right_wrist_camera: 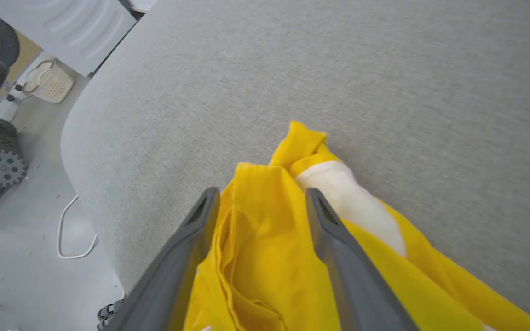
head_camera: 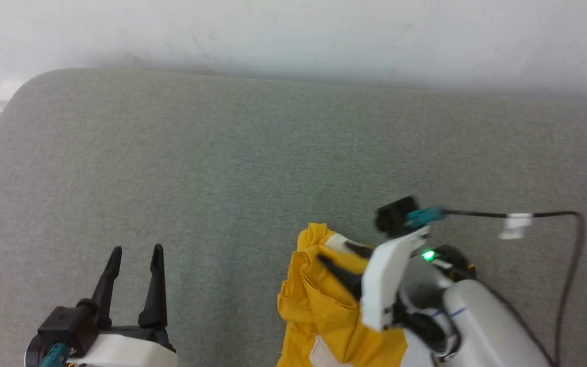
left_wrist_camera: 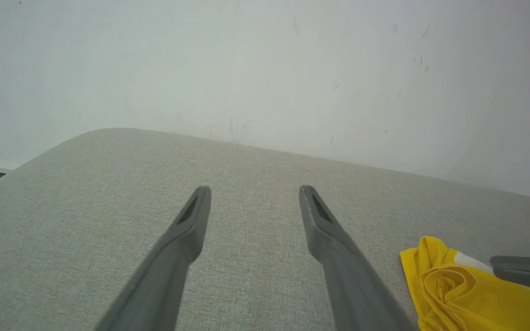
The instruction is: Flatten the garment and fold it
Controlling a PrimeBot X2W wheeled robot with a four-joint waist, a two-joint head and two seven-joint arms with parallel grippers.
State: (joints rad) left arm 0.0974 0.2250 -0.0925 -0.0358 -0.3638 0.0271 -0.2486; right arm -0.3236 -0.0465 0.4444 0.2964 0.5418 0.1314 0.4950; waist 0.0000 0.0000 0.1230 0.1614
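The garment (head_camera: 319,311) lies crumpled at about five o'clock on the grey fabric-covered surface (head_camera: 252,153). It is a narrow yellow heap with a white patch showing, and it runs off the bottom of the head view. Its long axis goes roughly from six o'clock up to twelve and ends in a rolled, bunched tip at the far end. The right hand (right_wrist_camera: 262,195) is directly above it. Its fingers are spread wide and point toward ten o'clock in the head view, with the yellow cloth lying below them. From the right wrist view the cloth looks loose rather than pinched, so I judge this hand open above the fabric, not clamped on it. The left hand (head_camera: 136,250) sits well apart at about seven o'clock. Its fingers are also apart and hold nothing, and they point to twelve over bare fabric. From that hand the garment lies at three o'clock. The shirt is neither flattened nor folded yet. Spreading it probably means drawing the bunch out toward nine o'clock, across its long axis and into the open space. The right arm is much the nearer for regripping. The left would have to cross to three o'clock to take the other edge.
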